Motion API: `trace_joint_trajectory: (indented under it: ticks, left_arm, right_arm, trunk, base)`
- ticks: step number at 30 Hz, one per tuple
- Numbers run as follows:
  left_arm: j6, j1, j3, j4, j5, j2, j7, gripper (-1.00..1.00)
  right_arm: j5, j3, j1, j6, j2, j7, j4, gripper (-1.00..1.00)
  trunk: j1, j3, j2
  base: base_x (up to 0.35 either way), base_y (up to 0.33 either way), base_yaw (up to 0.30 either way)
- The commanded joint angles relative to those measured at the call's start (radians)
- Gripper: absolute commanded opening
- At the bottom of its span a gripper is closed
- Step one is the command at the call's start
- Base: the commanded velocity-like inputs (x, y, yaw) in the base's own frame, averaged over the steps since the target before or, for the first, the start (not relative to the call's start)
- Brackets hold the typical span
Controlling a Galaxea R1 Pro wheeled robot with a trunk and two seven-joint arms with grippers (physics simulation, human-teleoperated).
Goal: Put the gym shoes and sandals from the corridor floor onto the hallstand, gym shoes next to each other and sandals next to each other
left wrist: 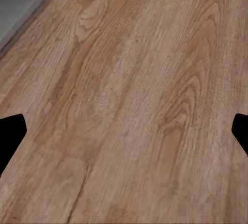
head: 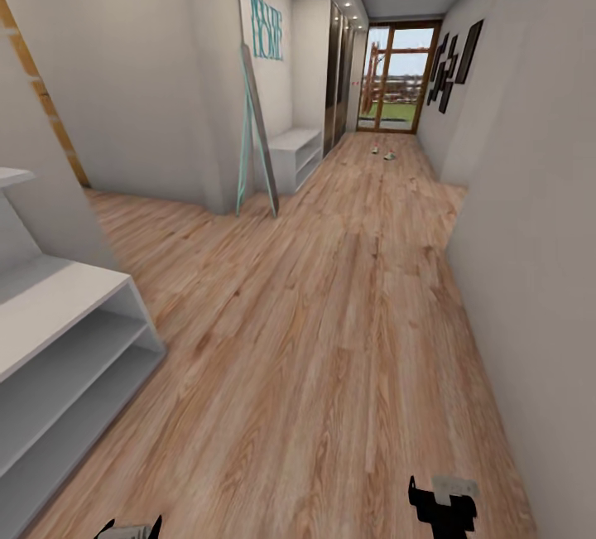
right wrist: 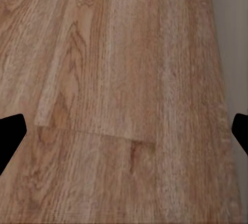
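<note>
Both end effectors (left wrist: 124, 131) (right wrist: 124, 131) spread, empty | hallstand (head: 66, 332) left | shoes (head: 382, 153) far down corridor floor (head: 331, 340)

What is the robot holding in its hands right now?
Nothing. Both wrist views show the fingers spread wide over bare corridor floor, so the left hand and right hand are empty.

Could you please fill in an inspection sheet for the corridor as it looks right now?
Surface: corridor floor, wood-grain planks, bare near the robot.
Job's things: small shoes far down the corridor on the floor, too small to tell apart; hallstand at near left, its visible shelves bare.
Clutter: leaning mirror beside a low grey bench.
Grippers: left gripper and right gripper open over floor, holding nothing.
Cables: nothing seen.
Surroundings: glass door at far end, picture frames on right wall.
</note>
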Motion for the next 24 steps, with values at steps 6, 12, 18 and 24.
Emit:
trace_joint_trajectory:
  ticks: [6, 12, 18, 24]
  left_arm:
    - [-0.001, -0.001, 0.004, 0.001, 0.008, -0.001, -0.01, 1.0]
    - [-0.001, -0.001, 0.004, 0.001, 0.007, -0.002, -0.01, 1.0]
    - [-0.001, -0.001, 0.004, 0.001, 0.007, -0.003, -0.01, 1.0]
    - [-0.001, -0.001, 0.004, 0.002, 0.006, -0.004, -0.01, 1.0]
  right_arm:
    - [0.013, -0.006, -0.001, -0.002, 0.0, -0.003, 0.002, 1.0]
    - [0.014, -0.006, -0.001, -0.002, -0.001, -0.003, 0.002, 1.0]
    - [0.014, -0.006, -0.001, -0.002, -0.001, -0.003, 0.002, 1.0]
    - [0.014, -0.006, -0.001, -0.002, 0.0, -0.003, 0.003, 1.0]
  trunk:
    - [0.0, -0.001, 0.0]
    - [0.0, -0.001, 0.0]
    - [0.0, -0.001, 0.0]
    - [0.0, -0.001, 0.0]
  base:
    - [0.339, 0.0, -0.002]
    - [0.339, 0.0, 0.0]
    - [0.339, 0.0, 0.0]
    - [0.339, 0.0, 0.0]
